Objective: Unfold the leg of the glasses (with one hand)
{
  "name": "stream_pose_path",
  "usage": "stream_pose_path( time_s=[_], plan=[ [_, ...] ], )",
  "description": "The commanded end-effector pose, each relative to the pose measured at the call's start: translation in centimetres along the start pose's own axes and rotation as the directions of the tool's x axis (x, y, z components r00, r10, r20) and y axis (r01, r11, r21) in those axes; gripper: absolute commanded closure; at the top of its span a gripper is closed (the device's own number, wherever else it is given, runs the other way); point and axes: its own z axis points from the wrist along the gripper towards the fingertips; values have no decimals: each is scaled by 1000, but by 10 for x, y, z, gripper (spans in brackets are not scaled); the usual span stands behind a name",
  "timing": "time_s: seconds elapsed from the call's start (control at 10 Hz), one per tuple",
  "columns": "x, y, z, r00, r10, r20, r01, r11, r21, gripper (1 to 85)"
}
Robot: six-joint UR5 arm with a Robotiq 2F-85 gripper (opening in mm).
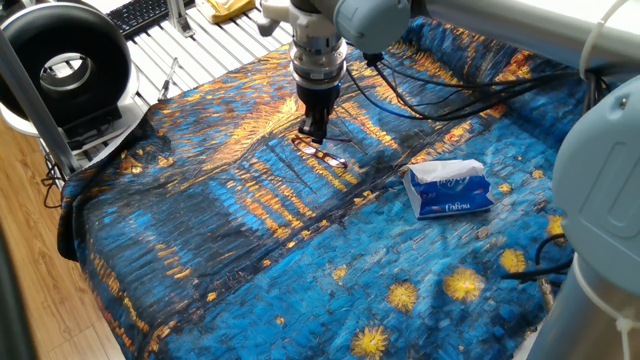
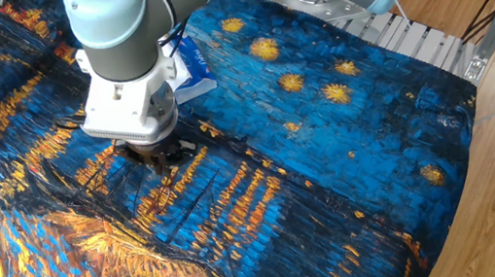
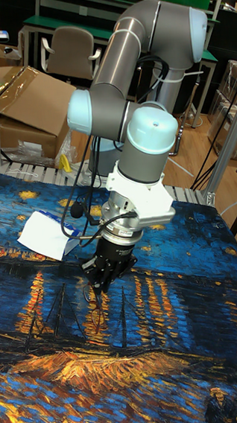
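Hovering at the glasses (image 1: 325,153), gripper (image 1: 314,130) points down beside tissue pack (image 1: 449,188).

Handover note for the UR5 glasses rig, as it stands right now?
Gripper: pointing straight down, tips just above the cloth by the far end of the glasses; open or shut cannot be told, and no grasp is confirmed.
Glasses: lying flat on the painted tablecloth, left of the tissue pack and apart from it. In the other fixed view the arm hides them; in the tall view they show just under the gripper tips.
Done: gripper is at the glasses.
Left: leg not seen swung out; treat the unfolding as still to do.
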Motion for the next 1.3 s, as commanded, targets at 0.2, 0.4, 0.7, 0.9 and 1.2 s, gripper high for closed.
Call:
stream_pose_path(
  time_s=[0.2, 0.4, 0.7, 0.9, 1.2],
  plan=[
    [1, -1, -6, 1000, 4, -11, -4, 1000, 13, 647],
    [2, -2, -9, 1000, 11, -17, -11, 1000, 26, 650],
    [6, 1, -18, 998, 48, -37, -47, 998, 48, 730],
    [6, 8, -16, 996, 79, -33, -77, 996, 54, 823],
    [5, 22, -9, 995, 99, -22, -97, 993, 72, 847]
  ],
)
